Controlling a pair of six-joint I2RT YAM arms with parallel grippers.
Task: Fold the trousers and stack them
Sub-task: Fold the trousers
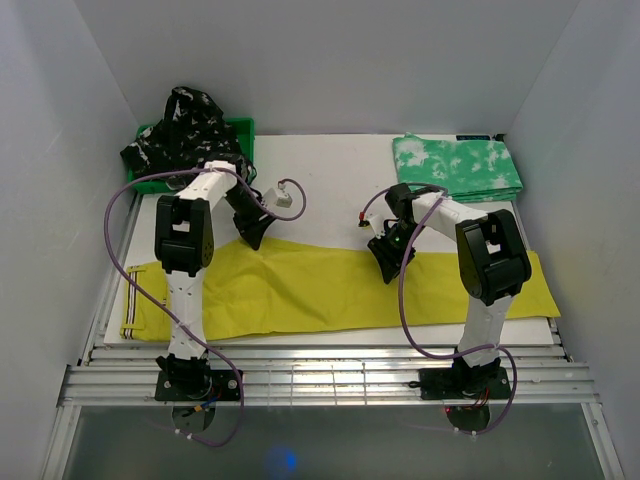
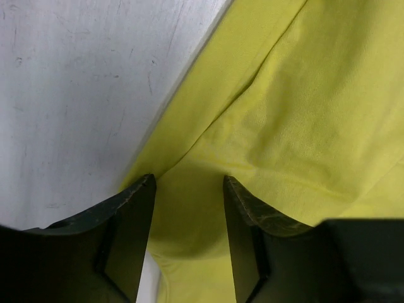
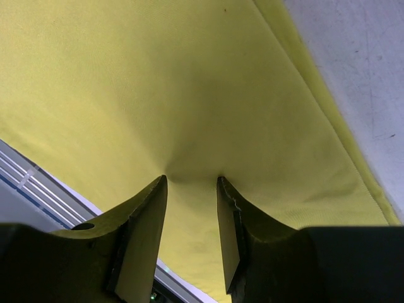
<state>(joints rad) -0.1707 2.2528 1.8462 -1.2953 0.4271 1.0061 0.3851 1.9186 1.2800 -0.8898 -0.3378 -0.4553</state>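
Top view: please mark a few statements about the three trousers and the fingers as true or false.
1. The yellow trousers lie spread out across the near part of the table. True.
2. The green-and-white trousers lie inside the bin. False: they sit folded at the table's far right corner, away from the bin.
3. The black trousers are heaped on the bin at the far left. True.
4. The fingers of both arms are at the near edge of the yellow trousers. False: the left fingers and the right fingers are at its far edge.
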